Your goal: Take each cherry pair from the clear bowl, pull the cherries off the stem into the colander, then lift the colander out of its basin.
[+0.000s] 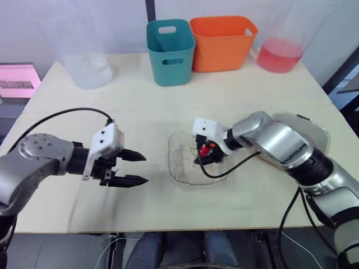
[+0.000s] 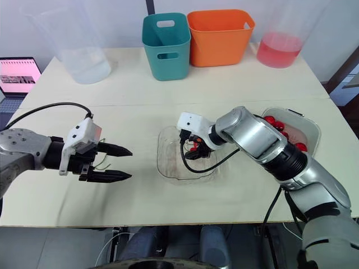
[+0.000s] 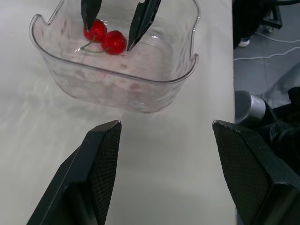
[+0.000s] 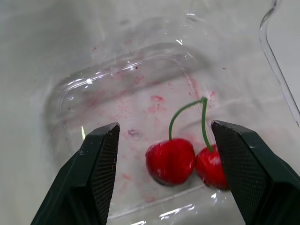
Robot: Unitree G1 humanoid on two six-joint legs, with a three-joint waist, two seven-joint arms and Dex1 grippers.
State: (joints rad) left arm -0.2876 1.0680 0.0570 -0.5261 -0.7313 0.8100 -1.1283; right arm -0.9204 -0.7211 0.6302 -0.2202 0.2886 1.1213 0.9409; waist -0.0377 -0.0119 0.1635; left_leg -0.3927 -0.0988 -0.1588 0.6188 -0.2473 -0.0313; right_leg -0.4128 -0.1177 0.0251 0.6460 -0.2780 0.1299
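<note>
Item: cherry pair (image 4: 180,161), lying in the clear bowl (image 3: 140,89) between the spread fingers of our right tool (image 4: 164,127), stems pointing onward from it; our left tool (image 1: 134,168), likewise spread, hovers well apart over the bench (image 1: 140,101).

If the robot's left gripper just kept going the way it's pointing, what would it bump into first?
Most likely the near wall of the clear bowl: the left gripper, fingers open, points straight at it. Behind that wall sit the cherry pair and the right gripper.
</note>
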